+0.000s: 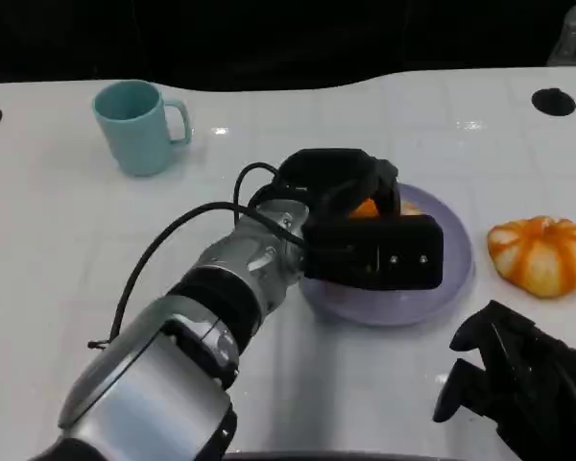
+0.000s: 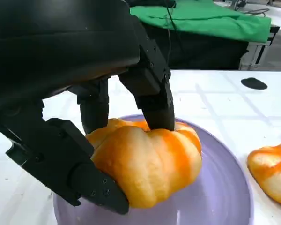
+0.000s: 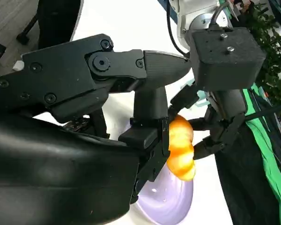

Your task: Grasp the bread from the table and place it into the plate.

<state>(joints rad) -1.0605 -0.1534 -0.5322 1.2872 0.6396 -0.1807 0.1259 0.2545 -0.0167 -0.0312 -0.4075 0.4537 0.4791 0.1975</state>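
Left hand [image 2: 117,140] grips the bread [image 2: 147,161] over the plate [image 1: 458,279]; a high release risks a roll toward 3 o'clock, at the second bread [image 1: 541,253]; right hand [image 1: 523,379] loosely curled, holding nothing.

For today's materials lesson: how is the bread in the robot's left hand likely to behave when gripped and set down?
The bread looks puffy and lobed, so it is probably light and squashy; the left hand fingers could dent it. Its rounded shape might rock slightly on the purple plate, though the glazed crust looks smooth, perhaps a bit slippery.
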